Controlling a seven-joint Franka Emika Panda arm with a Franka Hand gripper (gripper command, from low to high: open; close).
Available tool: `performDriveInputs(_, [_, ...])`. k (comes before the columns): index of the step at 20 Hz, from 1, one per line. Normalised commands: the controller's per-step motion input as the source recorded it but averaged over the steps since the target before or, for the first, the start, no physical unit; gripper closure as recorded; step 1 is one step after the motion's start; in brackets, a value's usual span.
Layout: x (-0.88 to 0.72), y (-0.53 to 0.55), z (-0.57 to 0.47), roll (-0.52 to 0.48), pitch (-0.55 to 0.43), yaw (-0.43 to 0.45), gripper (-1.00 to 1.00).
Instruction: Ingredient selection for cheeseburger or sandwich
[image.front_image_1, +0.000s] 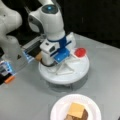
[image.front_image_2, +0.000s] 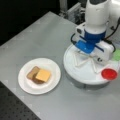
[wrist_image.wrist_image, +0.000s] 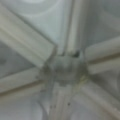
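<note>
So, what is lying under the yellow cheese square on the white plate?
Under the yellow cheese square a dark brown patty shows, on a tan toast square, all on the white plate. Anything lower is covered.

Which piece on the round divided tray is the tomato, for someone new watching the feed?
Find the white round tray with raised dividers beneath the arm. On its rim at a front view's right lies the red disc. It is the only red piece; the green leaf sits above it.
</note>
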Motion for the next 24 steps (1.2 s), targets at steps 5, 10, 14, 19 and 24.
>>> performDriveInputs(5, [0.07, -0.08, -0.08, 0.072, -0.077, 0.057, -1.00])
performDriveInputs(10, [0.05, -0.04, -0.07, 0.038, -0.066, 0.036, -1.00])
performDriveInputs(14, [0.02, 0.00, -0.05, 0.011, -0.046, 0.045, -1.00])
performDriveInputs(19, [-0.03, 0.02, -0.06, -0.002, -0.035, 0.127, -1.00])
performDriveInputs(24, [-0.06, 0.01, -0.04, -0.019, -0.036, 0.567, -1.00])
